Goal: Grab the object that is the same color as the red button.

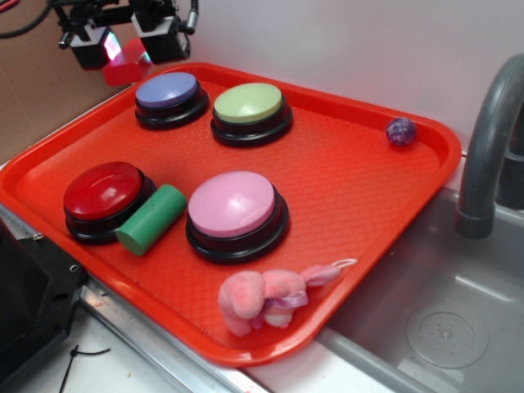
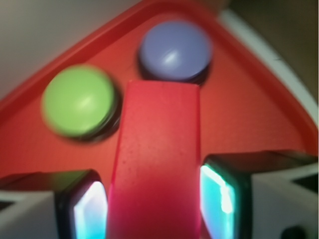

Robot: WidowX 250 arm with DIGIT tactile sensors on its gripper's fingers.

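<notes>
A small flat red block (image 1: pixel 127 64) hangs above the back left corner of the tray, with my gripper (image 1: pixel 129 45) shut on it. In the wrist view the red block (image 2: pixel 158 164) fills the space between the two glowing pads (image 2: pixel 219 196), and both pads press its sides. The red button (image 1: pixel 104 195) with its glossy dark-red dome sits at the tray's front left, well away from my gripper. It is out of the wrist view.
The red tray (image 1: pixel 352 188) also holds a blue button (image 1: pixel 169 95), a green button (image 1: pixel 249 109), a pink button (image 1: pixel 234 211), a green cylinder (image 1: pixel 151 219), a pink plush toy (image 1: pixel 266 296) and a small purple ball (image 1: pixel 400 131). A grey faucet (image 1: pixel 491 139) and sink lie to the right.
</notes>
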